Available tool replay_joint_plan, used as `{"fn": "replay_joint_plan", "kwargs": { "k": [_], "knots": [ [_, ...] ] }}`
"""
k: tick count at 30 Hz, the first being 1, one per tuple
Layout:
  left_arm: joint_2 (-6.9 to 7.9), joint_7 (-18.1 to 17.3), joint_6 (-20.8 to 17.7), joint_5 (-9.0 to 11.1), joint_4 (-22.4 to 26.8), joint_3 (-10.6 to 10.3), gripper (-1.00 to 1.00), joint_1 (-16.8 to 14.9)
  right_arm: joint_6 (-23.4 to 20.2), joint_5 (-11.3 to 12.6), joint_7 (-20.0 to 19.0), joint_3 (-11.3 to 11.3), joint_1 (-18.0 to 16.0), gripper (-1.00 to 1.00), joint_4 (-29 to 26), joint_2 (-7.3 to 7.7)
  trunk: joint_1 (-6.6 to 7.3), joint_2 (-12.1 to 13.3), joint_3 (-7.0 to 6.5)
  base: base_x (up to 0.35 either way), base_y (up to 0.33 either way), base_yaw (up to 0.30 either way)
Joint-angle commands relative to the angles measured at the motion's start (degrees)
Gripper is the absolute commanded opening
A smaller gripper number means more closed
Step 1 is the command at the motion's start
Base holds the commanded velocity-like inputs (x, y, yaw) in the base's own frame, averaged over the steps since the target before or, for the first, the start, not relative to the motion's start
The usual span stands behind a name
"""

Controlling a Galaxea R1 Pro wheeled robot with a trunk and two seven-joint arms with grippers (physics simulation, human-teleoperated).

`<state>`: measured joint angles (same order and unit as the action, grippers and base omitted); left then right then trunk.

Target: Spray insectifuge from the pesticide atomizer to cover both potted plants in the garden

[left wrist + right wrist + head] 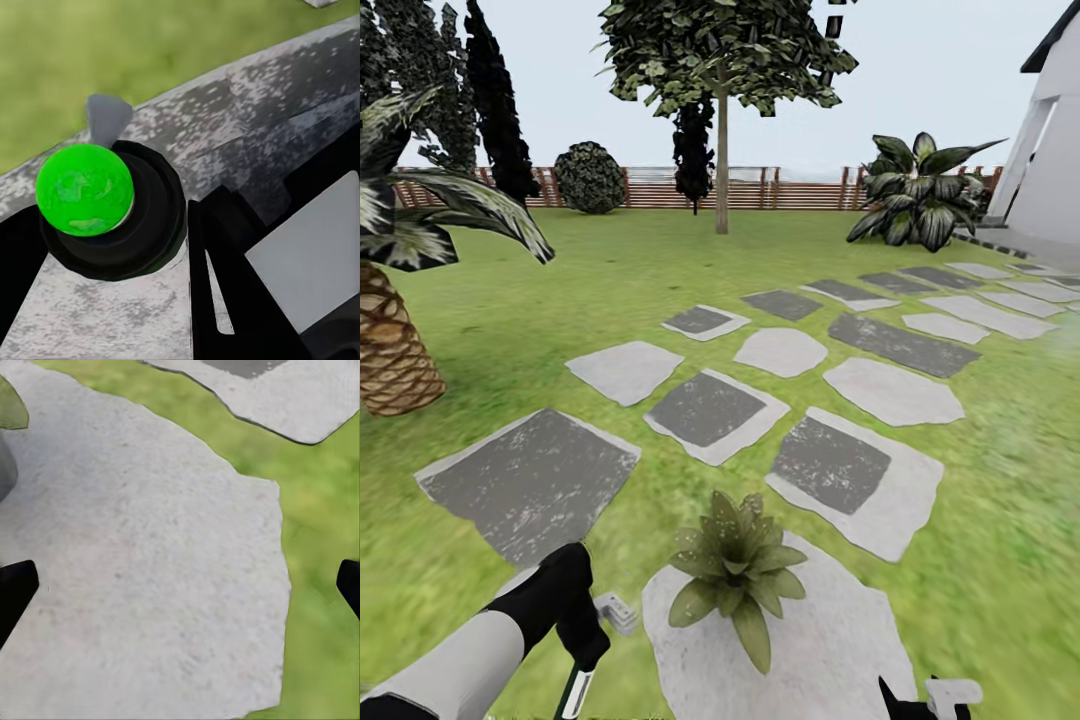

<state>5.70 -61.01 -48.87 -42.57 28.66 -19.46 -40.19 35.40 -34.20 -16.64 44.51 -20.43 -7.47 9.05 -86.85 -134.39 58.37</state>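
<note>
One plant stood in the head view, a speckled rosette on a pale stone in the lawn, just ahead of both arms. The left pincer sat just beside it, low and to its left. By the look of the left wrist view, its dark fingers were clamped either side of the atomizer. Atomizer seen from above there: round bright green top over a black collar, not red. A small grey nozzle stuck out sideways from the collar. The right pincer hung over bare stone near the pot, tips wide apart, holding nothing. Risks, as judged: the nozzle might have been aimed past the rosette at stone or grass, so the spray would wet the ground and leave leaves uncovered; the cause would be wrist angle, hard to read with the bottle seen end-on. The far leaves could be missed from a single low position on one side. The grip could slip if the wrist rolled sharply. The idle right arm sat close enough to knock the pot if it swung. Axis: the bottle's length ran nearly straight along the wrist camera's line, top toward the camera. In the head view the body showed below the fingers, near upright with a slight lean. Nozzle heading relative to the plant: could not tell for certain.
</note>
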Motion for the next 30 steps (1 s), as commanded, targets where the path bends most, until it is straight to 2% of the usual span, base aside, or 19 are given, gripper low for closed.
{"fn": "replay_joint_plan", "kwargs": {
  "k": [1, 5, 10, 19, 21, 24, 26, 30],
  "knots": [
    [0.02, -0.5, -0.3, -0.4, 0.1, -0.1, -1.00, 0.0, 0.1, 0.0, -0.5, 0.5, 0.0, 1.00, 0.0, 0.01, 0.01, 0.0, 0.05, 0.003, -0.002, 0.277],
    [0.03, 0.1, -0.3, -0.4, 0.2, -0.1, -1.00, 0.0, 0.1, -0.1, -0.5, 0.5, 0.0, 1.00, 0.0, 0.01, 0.01, 0.0, 0.05, 0.001, -0.001, 0.253],
    [-0.10, 3.3, -0.3, 0.1, 0.2, 0.1, -1.00, 0.0, 0.1, 0.0, -0.5, 0.5, 0.0, 1.00, 0.0, 0.03, 0.01, 0.0, 0.05, -0.120, -0.085, 0.053],
    [-0.16, 3.7, -0.3, 0.3, 0.2, 0.2, -1.00, 0.0, 0.1, -0.1, -0.5, 0.5, 0.0, 1.00, 0.0, 0.01, 0.01, 0.0, 0.05, -0.228, -0.172, 0.002],
    [-0.16, 3.7, -0.3, 0.3, 0.2, 1.2, -1.00, 0.0, 0.1, -0.1, -0.5, 0.5, 0.0, 1.00, 0.1, 0.01, 0.01, 0.0, 0.05, -0.113, -0.185, 0.075],
    [-0.16, 3.7, -0.2, 0.2, 0.2, 5.7, -1.00, 0.0, 0.1, -0.1, -0.5, 0.5, 0.0, 1.00, 0.1, 0.01, 0.01, 0.0, 0.05, 0.025, -0.208, 0.205],
    [-0.16, 3.7, -0.1, 0.2, 0.2, 7.2, -1.00, 0.0, 0.1, -0.1, -0.5, 0.5, 0.0, 1.00, 0.1, 0.01, 0.01, 0.0, 0.05, 0.131, -0.233, 0.258],
    [-0.16, 3.7, -0.1, 0.0, 0.2, 7.9, -1.00, 0.0, 0.1, -0.1, -0.5, 0.4, 0.0, 1.00, 0.1, 0.01, 0.01, 0.0, 0.05, 0.179, -0.231, 0.271]
  ]
}}
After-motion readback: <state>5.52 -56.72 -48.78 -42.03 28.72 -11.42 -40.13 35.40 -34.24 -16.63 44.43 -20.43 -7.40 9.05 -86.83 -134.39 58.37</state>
